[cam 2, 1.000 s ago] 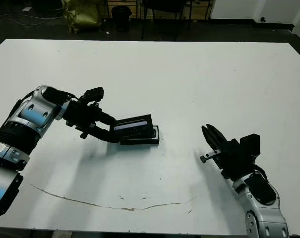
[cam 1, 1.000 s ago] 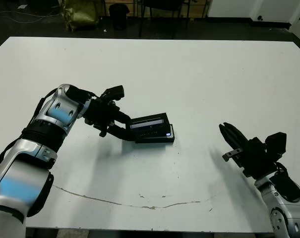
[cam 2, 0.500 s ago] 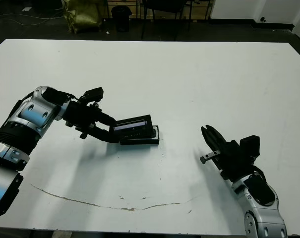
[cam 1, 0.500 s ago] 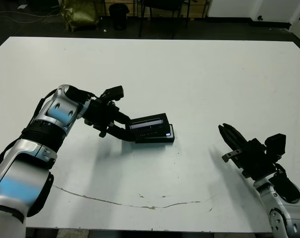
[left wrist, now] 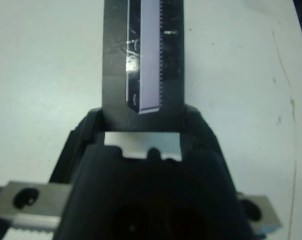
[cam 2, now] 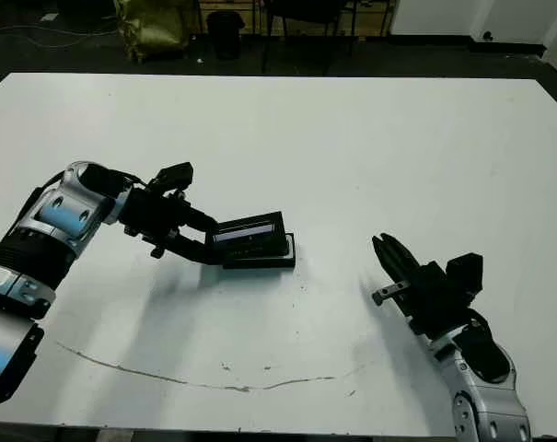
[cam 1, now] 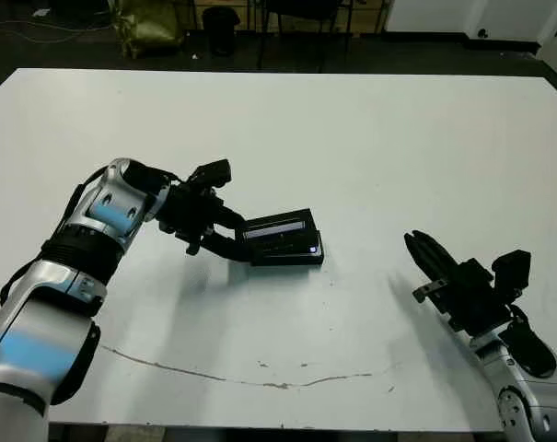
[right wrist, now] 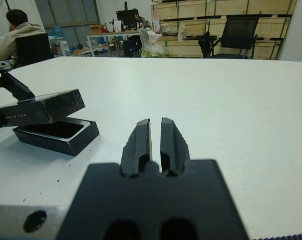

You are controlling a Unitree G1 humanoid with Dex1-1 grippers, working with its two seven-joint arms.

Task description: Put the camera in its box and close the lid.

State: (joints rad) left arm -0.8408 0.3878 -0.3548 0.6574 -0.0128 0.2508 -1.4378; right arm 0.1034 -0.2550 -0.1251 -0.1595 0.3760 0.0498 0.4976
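Observation:
The box is a shallow black tray lying on the white table left of centre. Inside it a dark glossy face shows, which looks like the camera, mostly hidden under the lid. My left gripper is shut on one short end of the lid. The lid is black with a silvery strip, and it hangs tilted just above the box, its far edge raised. My right gripper hovers over the table well to the right of the box, shut on nothing, with its fingers pressed together.
A thin dark scratch runs across the table near its front edge. Beyond the table's far side, the right wrist view shows a seated person, desks, chairs and wooden crates.

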